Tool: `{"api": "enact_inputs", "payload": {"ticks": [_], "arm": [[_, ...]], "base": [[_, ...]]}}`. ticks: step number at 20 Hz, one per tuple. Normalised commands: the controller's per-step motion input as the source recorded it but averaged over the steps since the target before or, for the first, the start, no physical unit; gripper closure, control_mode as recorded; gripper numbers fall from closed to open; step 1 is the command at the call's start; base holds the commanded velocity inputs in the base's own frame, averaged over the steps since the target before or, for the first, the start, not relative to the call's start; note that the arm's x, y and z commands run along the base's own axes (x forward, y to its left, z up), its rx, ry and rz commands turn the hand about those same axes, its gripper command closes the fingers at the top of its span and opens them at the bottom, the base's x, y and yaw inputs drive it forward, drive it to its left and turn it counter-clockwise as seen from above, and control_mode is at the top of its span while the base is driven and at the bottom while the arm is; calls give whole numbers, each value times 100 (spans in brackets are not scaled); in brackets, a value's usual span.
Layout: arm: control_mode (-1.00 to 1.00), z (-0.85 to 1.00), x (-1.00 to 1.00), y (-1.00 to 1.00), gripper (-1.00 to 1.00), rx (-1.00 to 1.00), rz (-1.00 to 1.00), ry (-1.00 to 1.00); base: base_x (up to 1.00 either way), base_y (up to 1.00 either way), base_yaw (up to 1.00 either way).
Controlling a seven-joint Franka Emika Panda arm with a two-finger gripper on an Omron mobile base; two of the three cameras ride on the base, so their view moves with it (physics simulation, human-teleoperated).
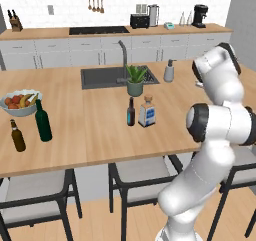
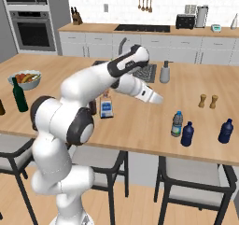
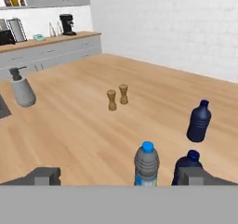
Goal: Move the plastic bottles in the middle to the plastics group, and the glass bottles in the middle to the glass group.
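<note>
Hovering with the tool (image 3: pixel 118 175) spread fully wide and gripping nothing, above the clear water bottle (image 3: pixel 147 165) standing upright on the tabletop (image 3: pixel 83 135) just beside a dark blue bottle (image 3: pixel 187 166) (a second blue bottle (image 3: pixel 199 121) sitting near). Standing mid-tabletop: corked square bottle (image 1: pixel 147 111) beside slim dark bottle (image 1: pixel 131 112).

The brown bottle (image 2: pixel 1 107) is cut by the left edge in the right base view. The slim dark bottle (image 2: pixel 93 106) stands partly hidden behind the arm in that view. Bottle labels are too blurred to read.
</note>
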Motion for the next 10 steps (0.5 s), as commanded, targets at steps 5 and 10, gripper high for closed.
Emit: {"api": "enact_inputs", "payload": {"ticks": [5,10], "arm": [[-100,51,-12,76,-100,0,23,15],[-100,45,-3,69,-100,2,33,16]], "base": [[0,0,0],[0,0,0]]}}
